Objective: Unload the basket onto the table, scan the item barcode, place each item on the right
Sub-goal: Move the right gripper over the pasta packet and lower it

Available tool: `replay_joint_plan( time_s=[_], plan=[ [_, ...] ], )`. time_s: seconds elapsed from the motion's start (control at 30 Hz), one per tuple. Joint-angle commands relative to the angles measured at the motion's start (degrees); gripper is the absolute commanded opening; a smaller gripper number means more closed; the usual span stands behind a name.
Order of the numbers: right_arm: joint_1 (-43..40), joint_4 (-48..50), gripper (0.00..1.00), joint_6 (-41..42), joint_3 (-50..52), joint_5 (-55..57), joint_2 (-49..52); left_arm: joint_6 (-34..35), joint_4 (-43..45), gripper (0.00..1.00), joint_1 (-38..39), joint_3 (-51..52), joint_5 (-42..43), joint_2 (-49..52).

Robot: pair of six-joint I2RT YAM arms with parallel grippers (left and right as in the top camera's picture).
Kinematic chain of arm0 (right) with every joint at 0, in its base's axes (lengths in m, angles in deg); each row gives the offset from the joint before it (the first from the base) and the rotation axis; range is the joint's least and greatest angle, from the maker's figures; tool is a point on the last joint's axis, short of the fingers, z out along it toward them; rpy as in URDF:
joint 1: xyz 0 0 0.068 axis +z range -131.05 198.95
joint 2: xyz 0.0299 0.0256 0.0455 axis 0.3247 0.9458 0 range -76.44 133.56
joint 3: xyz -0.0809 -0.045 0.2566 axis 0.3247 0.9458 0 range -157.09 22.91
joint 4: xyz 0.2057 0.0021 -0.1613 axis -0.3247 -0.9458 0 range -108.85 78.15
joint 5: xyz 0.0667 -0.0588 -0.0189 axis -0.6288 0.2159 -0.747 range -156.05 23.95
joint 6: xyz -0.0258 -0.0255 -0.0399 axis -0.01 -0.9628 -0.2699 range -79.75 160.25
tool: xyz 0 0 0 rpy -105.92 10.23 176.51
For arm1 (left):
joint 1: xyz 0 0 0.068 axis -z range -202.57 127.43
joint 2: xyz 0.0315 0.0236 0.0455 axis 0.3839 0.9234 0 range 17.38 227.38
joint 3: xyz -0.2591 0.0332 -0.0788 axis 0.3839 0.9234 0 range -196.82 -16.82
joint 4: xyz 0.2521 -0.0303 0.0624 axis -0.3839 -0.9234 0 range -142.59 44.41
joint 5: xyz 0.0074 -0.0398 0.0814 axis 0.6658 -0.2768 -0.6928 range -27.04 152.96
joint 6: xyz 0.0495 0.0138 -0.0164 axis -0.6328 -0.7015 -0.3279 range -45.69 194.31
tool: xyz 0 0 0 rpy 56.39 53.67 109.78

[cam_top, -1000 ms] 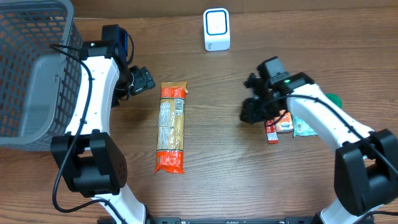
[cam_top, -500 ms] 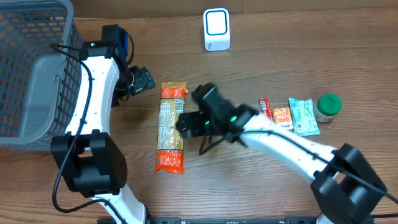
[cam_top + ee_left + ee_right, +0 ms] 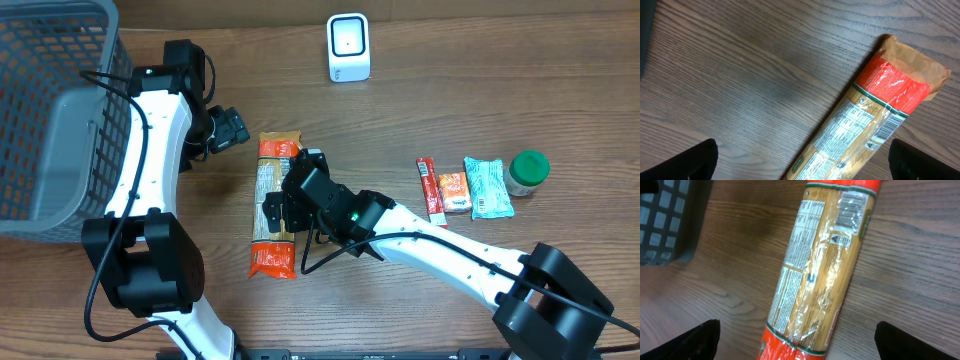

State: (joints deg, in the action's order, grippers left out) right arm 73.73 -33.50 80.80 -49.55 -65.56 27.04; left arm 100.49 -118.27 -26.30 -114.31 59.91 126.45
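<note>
A long pasta packet (image 3: pixel 274 215) with red ends lies flat on the wooden table, label side up. Its barcode (image 3: pixel 850 210) shows in the right wrist view, near one long edge. My right gripper (image 3: pixel 284 207) hovers open just above the packet's middle, one finger on either side of the packet (image 3: pixel 820 275) and apart from it. My left gripper (image 3: pixel 232 130) stands open to the left of the packet's far end; in its wrist view that red end (image 3: pixel 897 82) lies ahead, nothing between the fingers (image 3: pixel 695 162). The white scanner (image 3: pixel 348 47) stands upright at the back.
A grey mesh basket (image 3: pixel 40 110) fills the far left. At the right lie a red stick pack (image 3: pixel 430 190), an orange sachet (image 3: pixel 453 190), a teal packet (image 3: pixel 487 187) and a green-lidded jar (image 3: pixel 527 170).
My right arm swung left from the small items to above the pasta packet, and its jaws opened wide. The left arm and the packet stayed put.
</note>
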Motion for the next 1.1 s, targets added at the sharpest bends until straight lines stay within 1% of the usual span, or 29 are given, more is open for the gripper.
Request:
replay_joint_plan(
  time_s=[0.0,0.13,0.27,0.4,0.43,0.53,0.6,0.77,0.9,0.97,1.07],
  plan=[
    [0.0,1.0,1.0,0.6,0.2,2.8,0.2,-0.4,-0.1,1.0,0.4,-0.1,-0.1,-1.1],
    [0.0,5.4,1.0,0.6,0.2,5.4,1.2,-0.4,-0.1,1.0,0.4,-0.1,-0.1,-1.1],
    [0.0,11.1,1.0,0.6,0.2,6.3,4.2,-0.4,-0.1,1.0,0.4,-0.1,-0.1,-1.1],
    [0.0,13.6,0.94,0.6,0.2,6.3,7.7,-0.4,-0.1,1.0,0.4,-0.1,-0.1,-1.1],
    [0.0,13.9,0.92,0.6,0.2,6.3,8.4,-0.4,-0.1,1.0,0.4,-0.1,-0.1,-1.1],
    [0.0,15.7,0.81,0.6,0.2,6.3,11.1,-0.4,-0.1,1.0,0.4,-0.1,-0.1,-1.1],
    [0.0,16.8,0.77,0.6,0.2,6.1,12.5,-0.4,-0.1,1.0,0.4,-0.1,-0.1,-1.1],
    [-0.2,17.3,0.63,0.6,0.2,6.2,14.1,-0.4,-0.1,0.99,0.4,-0.1,-0.1,-1.1],
    [-0.3,17.1,0.58,0.6,0.2,6.2,14.2,-0.4,-0.1,1.0,0.4,-0.1,-0.1,-1.1],
    [-0.5,16.9,0.51,0.6,0.2,6.9,14.2,-0.4,-0.1,1.0,0.4,-0.1,-0.1,-1.1],
    [-0.5,16.2,0.5,0.6,0.2,8.6,14.3,-0.4,-0.1,1.0,0.4,-0.1,-0.1,-1.1]
  ],
)
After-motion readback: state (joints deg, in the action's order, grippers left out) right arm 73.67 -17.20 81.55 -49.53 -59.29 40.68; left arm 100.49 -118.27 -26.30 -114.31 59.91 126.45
